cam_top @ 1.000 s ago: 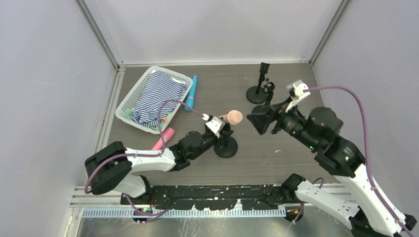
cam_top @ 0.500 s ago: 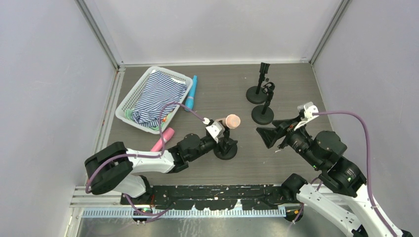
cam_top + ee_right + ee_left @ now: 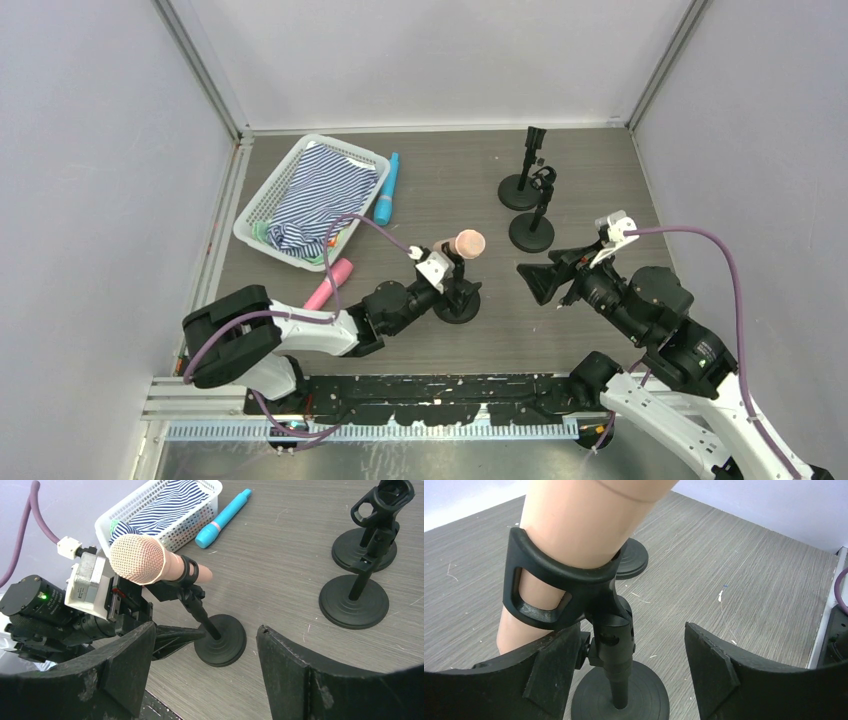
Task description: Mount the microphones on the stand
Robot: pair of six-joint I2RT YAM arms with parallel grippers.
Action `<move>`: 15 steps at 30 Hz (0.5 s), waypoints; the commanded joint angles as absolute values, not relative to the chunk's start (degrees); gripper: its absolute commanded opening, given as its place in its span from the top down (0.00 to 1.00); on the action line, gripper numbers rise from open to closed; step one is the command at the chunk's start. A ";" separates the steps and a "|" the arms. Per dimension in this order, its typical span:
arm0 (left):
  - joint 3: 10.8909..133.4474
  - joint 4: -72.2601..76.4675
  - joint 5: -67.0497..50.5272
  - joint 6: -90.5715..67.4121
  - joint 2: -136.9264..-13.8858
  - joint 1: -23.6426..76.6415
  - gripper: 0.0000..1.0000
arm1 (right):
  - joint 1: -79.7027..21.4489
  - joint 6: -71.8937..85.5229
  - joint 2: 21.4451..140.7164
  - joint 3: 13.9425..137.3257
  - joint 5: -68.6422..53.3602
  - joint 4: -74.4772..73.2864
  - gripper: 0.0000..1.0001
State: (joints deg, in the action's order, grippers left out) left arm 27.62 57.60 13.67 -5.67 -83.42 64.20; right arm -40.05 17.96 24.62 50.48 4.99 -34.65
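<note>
From above, the peach-beige round-headed microphone [image 3: 469, 243] sits clipped in the black round-based stand [image 3: 457, 301], one attachment done; the left wrist view shows the left end effector [image 3: 629, 640] newly spread wide, off it; the right wrist view shows the right end effector [image 3: 205, 630] wide, empty.

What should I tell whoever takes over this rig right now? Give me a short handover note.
Left gripper: open, jaws either side of the near stand's stem, holding nothing.
Right gripper: open and empty, hovering to the right of that stand.
Done: the peach microphone sits in the near stand's clip.
Left: the blue microphone lies on the table beside the white basket. The pink microphone lies by the basket's near corner. The back stand and middle stand hold nothing.
</note>
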 commanded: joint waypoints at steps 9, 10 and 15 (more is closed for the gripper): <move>27.21 54.62 18.26 -1.46 -79.60 67.02 0.22 | -40.34 18.01 24.05 48.45 5.48 -32.54 0.22; 27.63 53.40 18.02 -1.41 -77.81 67.10 0.22 | -40.39 18.12 23.42 48.07 5.84 -32.14 0.21; 28.30 49.12 16.63 -2.60 -72.12 67.24 0.22 | -40.40 19.08 21.82 46.05 7.26 -30.50 0.22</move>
State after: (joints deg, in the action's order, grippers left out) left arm 27.62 51.33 16.47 -2.52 -76.95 66.89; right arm -40.05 18.15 23.09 46.74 5.52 -34.26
